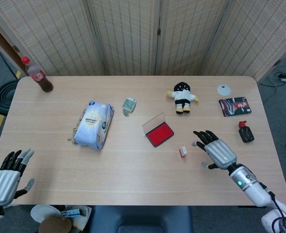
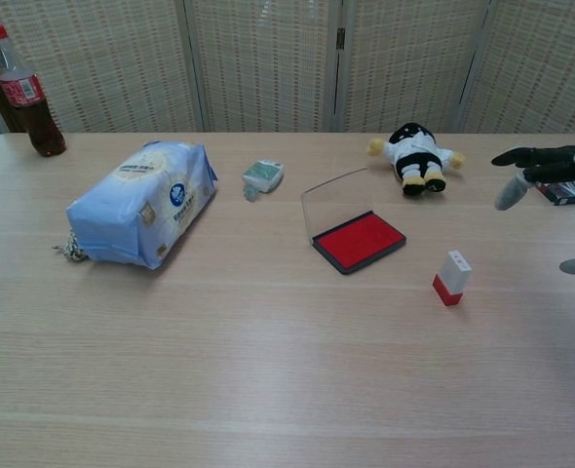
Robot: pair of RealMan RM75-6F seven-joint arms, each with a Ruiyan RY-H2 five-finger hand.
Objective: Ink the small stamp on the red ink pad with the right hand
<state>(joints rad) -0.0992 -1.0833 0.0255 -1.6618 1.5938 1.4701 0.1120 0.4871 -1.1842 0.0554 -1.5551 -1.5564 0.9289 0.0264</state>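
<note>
My right hand (image 1: 215, 151) hovered spread and empty near the small stamp (image 1: 182, 151); I judged a clumsy pinch could topple it; red ink pad (image 1: 160, 134) just beyond.

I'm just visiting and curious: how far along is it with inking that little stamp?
Barely started. The red ink pad already lies open. The right robot hand is open and empty beside the small stamp, not touching it. Grasping the stamp, pressing it on the pad and lifting off all remain.
</note>
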